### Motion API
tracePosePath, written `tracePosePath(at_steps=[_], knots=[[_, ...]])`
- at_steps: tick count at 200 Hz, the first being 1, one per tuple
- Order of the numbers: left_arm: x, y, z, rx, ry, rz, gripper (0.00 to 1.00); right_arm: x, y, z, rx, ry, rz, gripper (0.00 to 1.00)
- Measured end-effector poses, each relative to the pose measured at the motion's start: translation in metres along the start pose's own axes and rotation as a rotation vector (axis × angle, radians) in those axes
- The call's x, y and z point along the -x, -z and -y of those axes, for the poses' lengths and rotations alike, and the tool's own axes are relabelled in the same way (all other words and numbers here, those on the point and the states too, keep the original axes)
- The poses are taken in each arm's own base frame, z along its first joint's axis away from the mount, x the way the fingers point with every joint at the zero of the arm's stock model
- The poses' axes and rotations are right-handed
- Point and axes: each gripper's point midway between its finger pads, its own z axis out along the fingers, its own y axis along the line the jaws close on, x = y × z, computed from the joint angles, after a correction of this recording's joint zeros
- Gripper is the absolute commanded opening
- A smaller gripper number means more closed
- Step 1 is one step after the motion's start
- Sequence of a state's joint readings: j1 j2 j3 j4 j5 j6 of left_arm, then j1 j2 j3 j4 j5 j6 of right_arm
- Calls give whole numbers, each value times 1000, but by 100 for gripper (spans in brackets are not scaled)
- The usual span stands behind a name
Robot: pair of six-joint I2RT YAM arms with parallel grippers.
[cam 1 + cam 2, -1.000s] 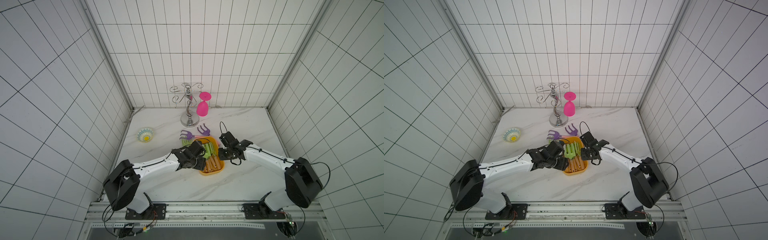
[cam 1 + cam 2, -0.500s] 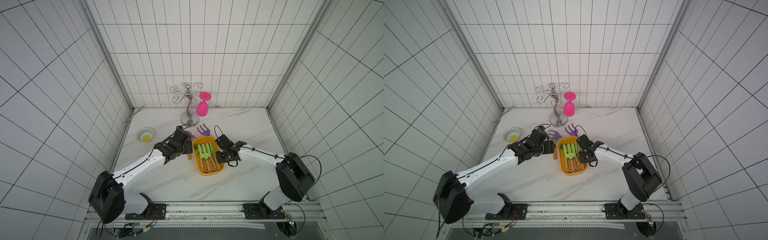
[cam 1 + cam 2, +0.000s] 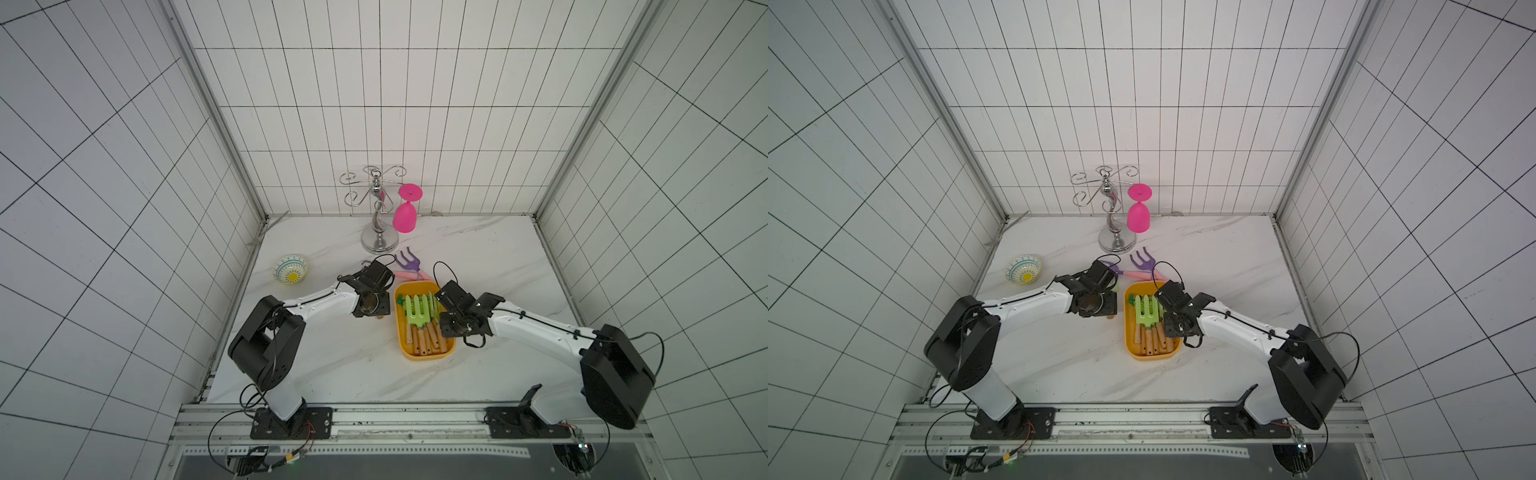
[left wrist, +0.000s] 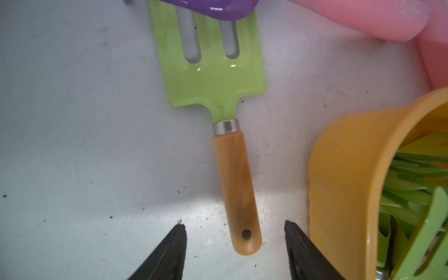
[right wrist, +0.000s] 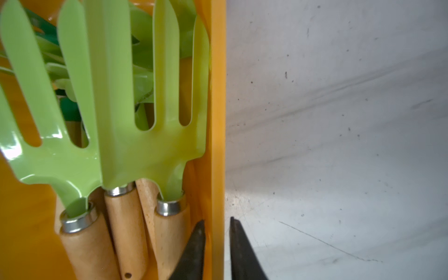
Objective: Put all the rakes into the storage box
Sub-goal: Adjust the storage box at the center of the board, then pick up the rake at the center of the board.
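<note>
Rake [image 3: 379, 328] lies on the table [image 3: 332, 365] just left of the storage box [image 3: 428, 356] in both top views, mostly hidden under the left gripper [image 3: 374, 316]; other green rakes [image 3: 417, 318] lie in the box; left wrist view: jaws stand apart astride the wooden handle's end, clear of it; right wrist view: the right gripper [image 5: 217, 219] straddles the box's right wall, fingers narrowly apart; whether they press it, I cannot tell.
</note>
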State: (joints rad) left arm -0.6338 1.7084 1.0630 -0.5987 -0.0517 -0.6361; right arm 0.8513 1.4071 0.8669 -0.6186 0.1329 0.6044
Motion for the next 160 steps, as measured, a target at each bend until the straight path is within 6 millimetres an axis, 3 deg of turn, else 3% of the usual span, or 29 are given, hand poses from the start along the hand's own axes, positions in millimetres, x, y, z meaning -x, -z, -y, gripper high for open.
tracePosePath(at_steps=[31,53,87,128,160], knots=[[0,-16,1,20,-2,-26,58,3,12,2,10,-2,28,44],[-2,-26,-1,40,-2,-48,48,5,20,4,13,-5,46,45],[-1,-27,2,36,1,-49,30,11,35,6,20,-13,81,45],[-4,-26,3,21,13,-65,17,11,48,9,29,-31,106,45],[-22,-18,-6,25,33,-87,10,14,63,10,59,-41,145,45]])
